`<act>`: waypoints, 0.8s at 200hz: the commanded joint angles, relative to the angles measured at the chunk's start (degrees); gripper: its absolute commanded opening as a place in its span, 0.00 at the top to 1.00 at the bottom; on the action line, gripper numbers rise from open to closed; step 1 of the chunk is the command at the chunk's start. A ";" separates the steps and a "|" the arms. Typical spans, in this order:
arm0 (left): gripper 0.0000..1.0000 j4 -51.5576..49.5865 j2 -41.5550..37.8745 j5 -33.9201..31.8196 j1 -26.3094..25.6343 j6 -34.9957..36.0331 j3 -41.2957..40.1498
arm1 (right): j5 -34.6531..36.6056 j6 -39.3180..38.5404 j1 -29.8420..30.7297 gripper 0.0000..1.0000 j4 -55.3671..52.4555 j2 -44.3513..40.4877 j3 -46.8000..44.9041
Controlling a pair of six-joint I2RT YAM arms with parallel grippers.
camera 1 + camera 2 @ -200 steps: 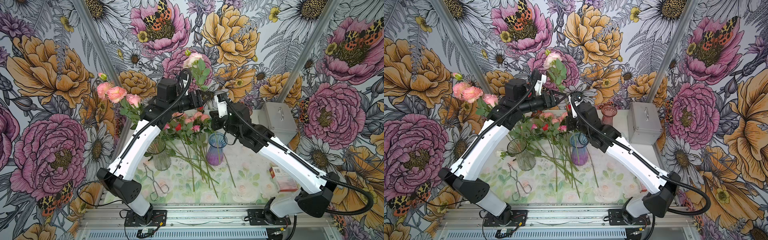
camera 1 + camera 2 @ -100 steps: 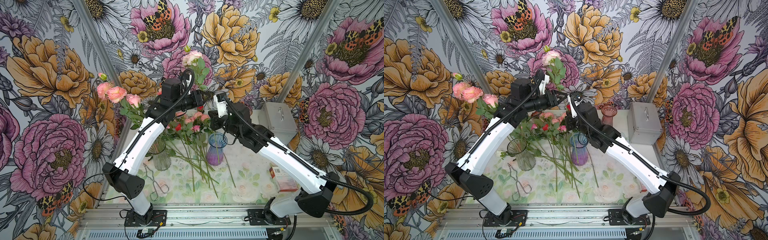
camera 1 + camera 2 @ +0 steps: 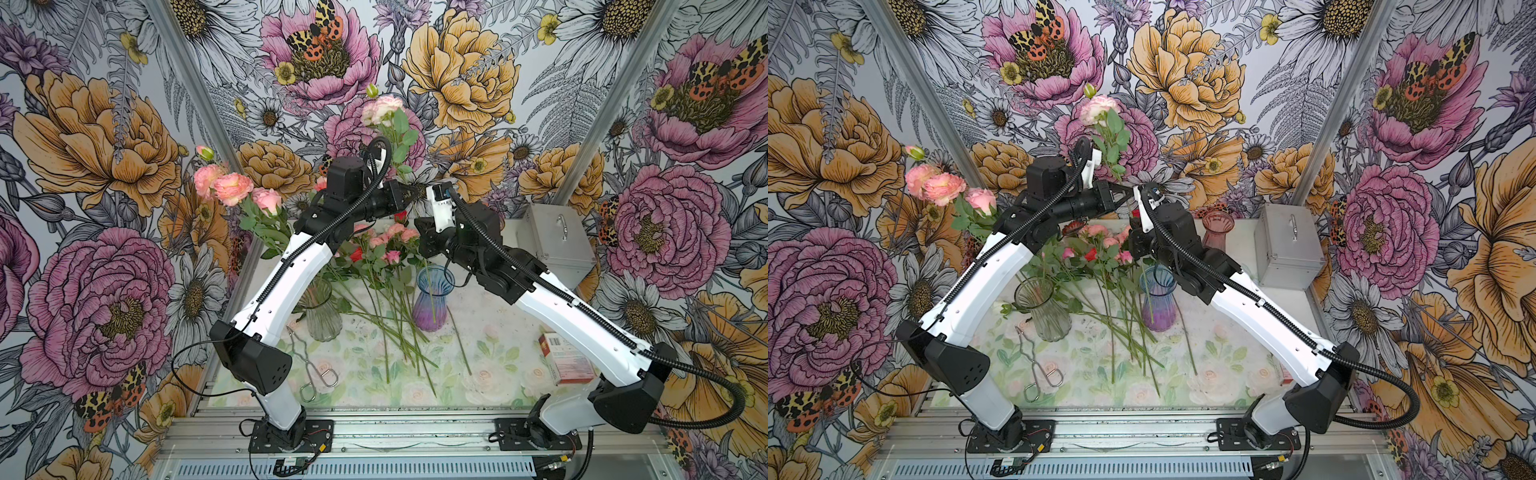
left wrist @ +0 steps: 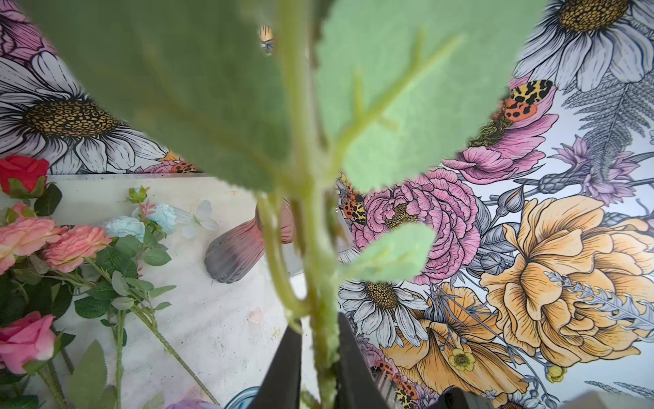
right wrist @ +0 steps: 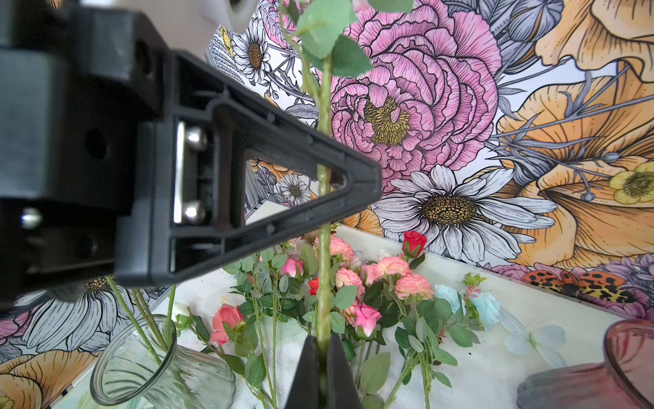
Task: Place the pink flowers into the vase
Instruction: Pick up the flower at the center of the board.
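Pinching one pink flower stem (image 5: 323, 276): right hand (image 5: 322, 341) low, left hand (image 4: 318, 320) higher. Underneath: clear vase (image 3: 322, 322) holding pink blooms (image 3: 232, 189), empty purple vase (image 3: 430, 309), loose flowers (image 3: 386, 249) between.

On the bench (image 3: 490, 361), the left vase (image 3: 322, 320) stands near the left side, and three flowers (image 3: 232, 189) stand in it. The tongs (image 3: 313, 370) lie just in front of it. The middle vase (image 3: 430, 303) stands to its right. A heap of flowers (image 3: 395, 230) lies between and behind these two vases, with the stems toward the front. The back vase (image 3: 1218, 230) stands behind the middle vase, left of the big box (image 3: 557, 237). The small box (image 3: 567, 359) lies at the front right. One flower (image 3: 384, 110) stands high over the heap. The left tool (image 4: 320, 336) is higher on its stem and the right tool (image 5: 322, 354) is lower.
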 commanded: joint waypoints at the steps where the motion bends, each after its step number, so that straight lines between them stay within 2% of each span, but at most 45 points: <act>1: 0.86 1.53 -0.39 -1.02 0.08 1.58 2.04 | -0.57 -0.78 -0.27 1.00 1.65 0.63 1.56; 11: 0.88 1.59 -0.57 -0.98 0.08 2.11 2.06 | -0.51 -0.65 -0.27 1.00 1.61 0.68 1.38; 55: 0.91 1.53 -2.14 -4.06 -0.28 6.40 1.92 | -0.54 -0.84 -0.35 0.77 1.58 -1.43 -0.59; 72: 0.91 2.25 -3.25 -6.96 -1.12 9.38 0.85 | -0.37 -0.88 -0.35 0.63 1.57 -2.39 -1.45; 118: 0.91 6.07 -7.09 -15.14 -2.88 14.99 -3.77 | 0.36 -1.07 -0.66 0.37 1.40 -5.48 -4.12; 160: 0.91 13.71 -12.48 -23.68 -6.67 20.78 -10.47 | -0.69 -1.34 -1.67 0.26 0.95 -6.33 -4.28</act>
